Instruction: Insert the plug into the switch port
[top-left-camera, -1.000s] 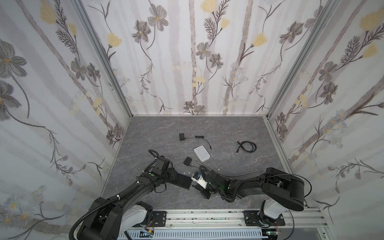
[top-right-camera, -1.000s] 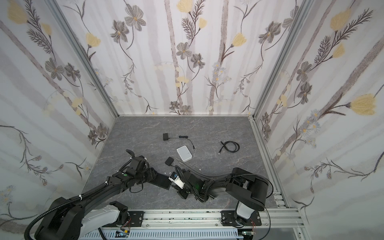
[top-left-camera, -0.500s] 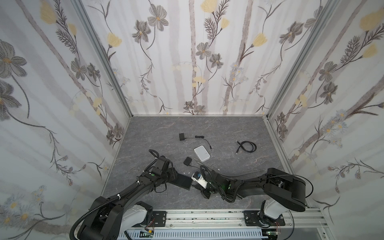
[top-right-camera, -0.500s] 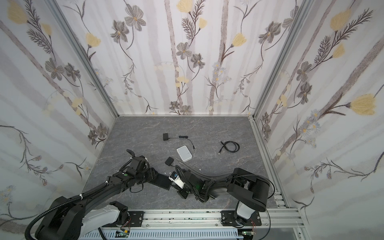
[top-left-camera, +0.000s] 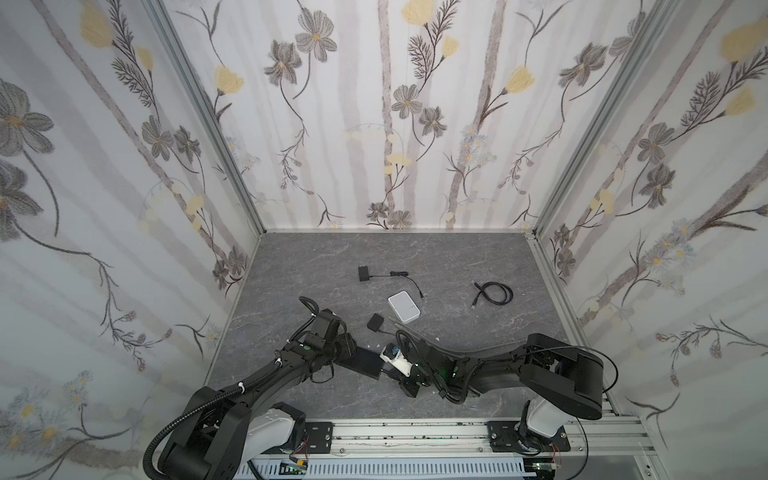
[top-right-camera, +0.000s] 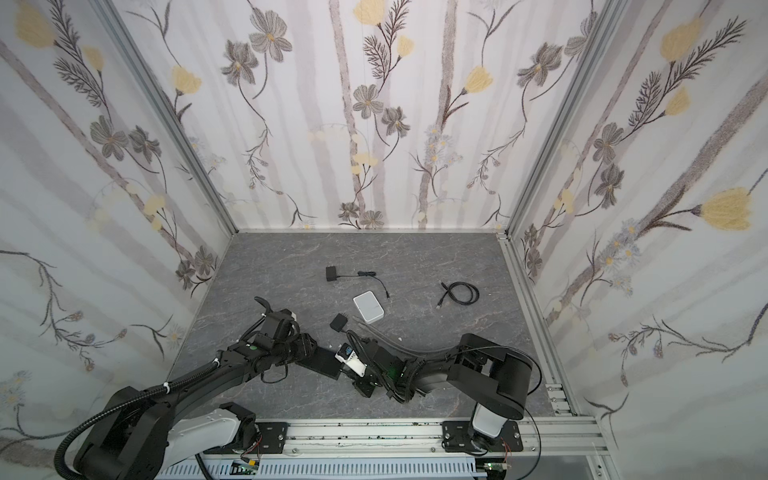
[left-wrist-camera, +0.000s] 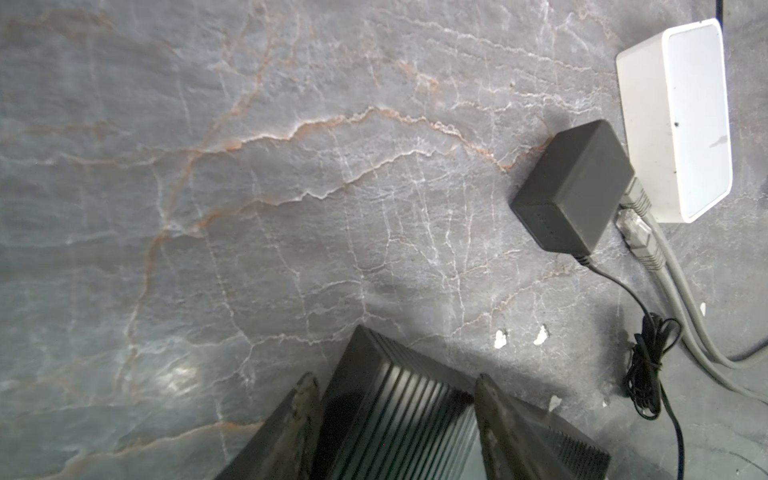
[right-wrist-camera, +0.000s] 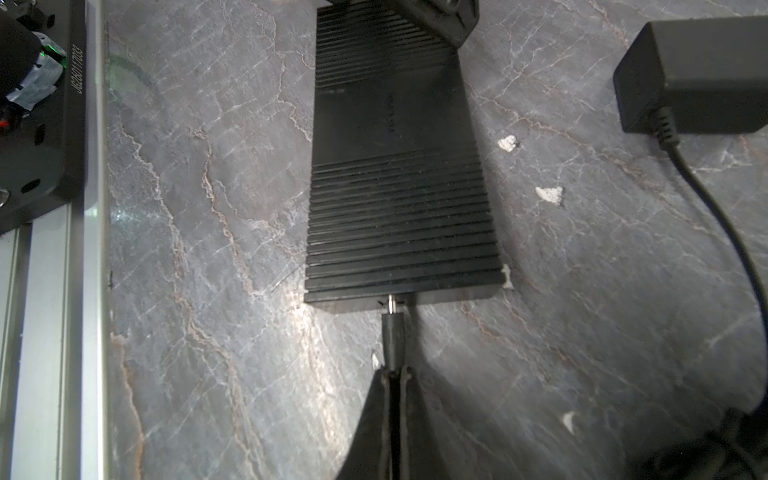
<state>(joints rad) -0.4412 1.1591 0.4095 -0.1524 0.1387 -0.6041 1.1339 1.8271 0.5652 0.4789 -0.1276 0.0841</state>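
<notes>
**Plug tip at the switch's end face, one end effector on each**

Nearest, a ribbed aluminium rail (top-left-camera: 415, 432) spans the 6 o'clock edge of the tabletop (top-left-camera: 457, 257), a grey slab with pale, rust-tinged marble veins.

Just beyond it lies the switch (right-wrist-camera: 395, 166), a flat black rectangular box, finely grooved at both ends and smooth in the middle. The left end effector (left-wrist-camera: 395, 388) stands about half open, its worn dark fingers (left-wrist-camera: 305, 392) clasping the switch's two long sides at one end.

At the other end, the right end effector (right-wrist-camera: 392, 374) is pinched shut on the plug (right-wrist-camera: 392, 328), a slim black barrel. Its bright metal pin meets the switch's end face and the barrel stays outside. Small white chips (right-wrist-camera: 548, 194) dot the stone beside them.

At 1 o'clock from the switch sits a matte black adapter block (top-left-camera: 376, 322). Past it is a glossy white round-cornered box (top-left-camera: 404, 306), with two grey cables (left-wrist-camera: 665, 266) between them. At 2 o'clock lies a coiled black cable (top-left-camera: 494, 293), and at 12 o'clock a second small black adapter (top-left-camera: 364, 273).

Wallpapered walls (top-left-camera: 386, 124), printed with grey and yellow flowers, close in three sides.
</notes>
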